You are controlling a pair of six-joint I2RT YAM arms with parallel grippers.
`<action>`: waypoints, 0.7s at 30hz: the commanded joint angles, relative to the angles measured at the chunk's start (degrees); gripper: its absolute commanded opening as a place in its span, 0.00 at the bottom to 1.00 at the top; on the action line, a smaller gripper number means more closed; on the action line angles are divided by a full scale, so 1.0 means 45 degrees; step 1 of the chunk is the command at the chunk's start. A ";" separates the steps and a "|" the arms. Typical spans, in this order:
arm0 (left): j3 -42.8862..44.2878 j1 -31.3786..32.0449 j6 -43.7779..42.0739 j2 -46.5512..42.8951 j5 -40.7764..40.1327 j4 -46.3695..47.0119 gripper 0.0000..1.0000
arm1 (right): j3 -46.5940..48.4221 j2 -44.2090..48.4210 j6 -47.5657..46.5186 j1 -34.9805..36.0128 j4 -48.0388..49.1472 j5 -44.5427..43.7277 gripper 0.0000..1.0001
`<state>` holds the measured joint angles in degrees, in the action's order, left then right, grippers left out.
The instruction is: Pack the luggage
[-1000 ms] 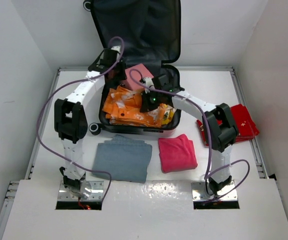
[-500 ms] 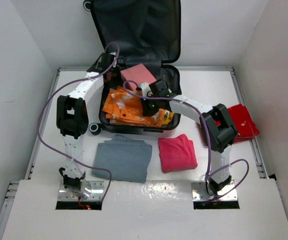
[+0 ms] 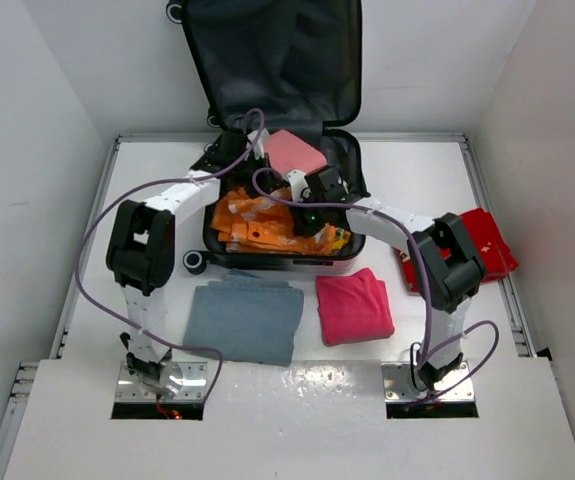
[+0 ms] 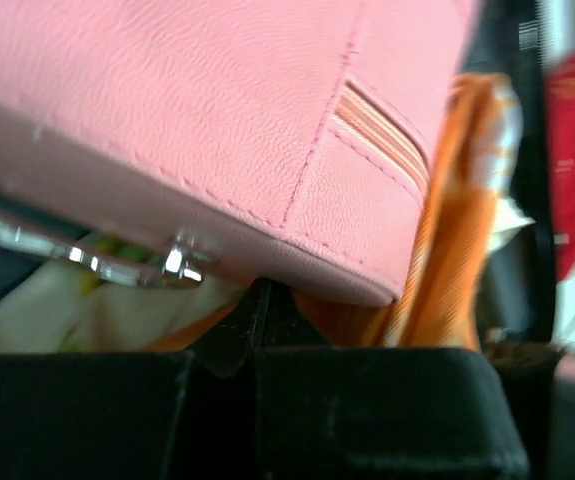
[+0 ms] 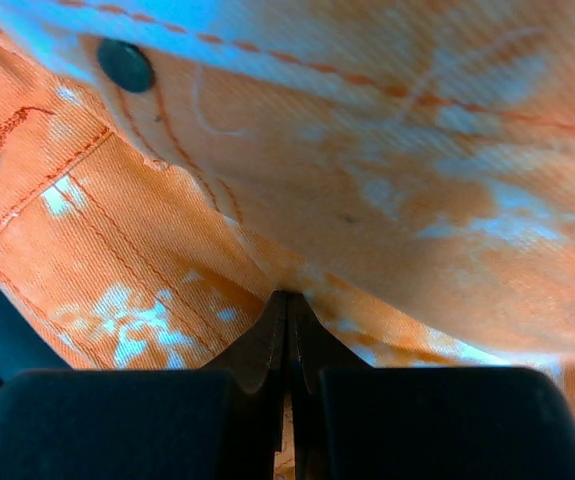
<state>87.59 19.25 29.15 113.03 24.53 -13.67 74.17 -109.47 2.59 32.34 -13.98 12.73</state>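
**Both arms reach into the open luggage (image 3: 277, 262) as packing goes on**

The case lies at the far middle of the worktop (image 3: 417, 170), its lid (image 3: 277, 60) propped upright against the back wall so both arms can work inside. The left arm (image 3: 182, 193) has its jaws together, tips at the lower edge of a pink pouch (image 4: 217, 120) at the back of the case. The right arm (image 3: 392, 220) has its jaws together against a crumpled orange garment (image 5: 367, 200), seemingly to press it flat; whether a fold is nipped cannot be told. A grey folded cloth (image 3: 245, 318) and a magenta one (image 3: 354, 305) lie on the worktop just in front of the case. A red one (image 3: 487, 240) lies at the right, partly behind the right arm. The heaped orange fabric looks likely to crowd whatever goes in next
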 commanded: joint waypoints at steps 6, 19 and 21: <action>0.1745 0.0723 0.3754 0.2496 0.2534 0.7087 0.00 | -0.2533 0.1416 -0.0478 0.0137 0.0330 -0.0486 0.00; 0.2819 0.0606 0.4132 0.3383 0.3492 1.0113 0.58 | -0.3358 0.2548 -0.0478 0.0080 0.0938 0.0039 0.00; 0.3170 0.0353 0.3233 0.2970 0.3493 0.9467 0.60 | -0.3319 0.2821 -0.0381 0.0137 0.1151 0.0197 0.00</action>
<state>98.00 23.33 49.65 131.09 41.34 27.35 60.49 -99.61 0.49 32.60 -3.57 9.91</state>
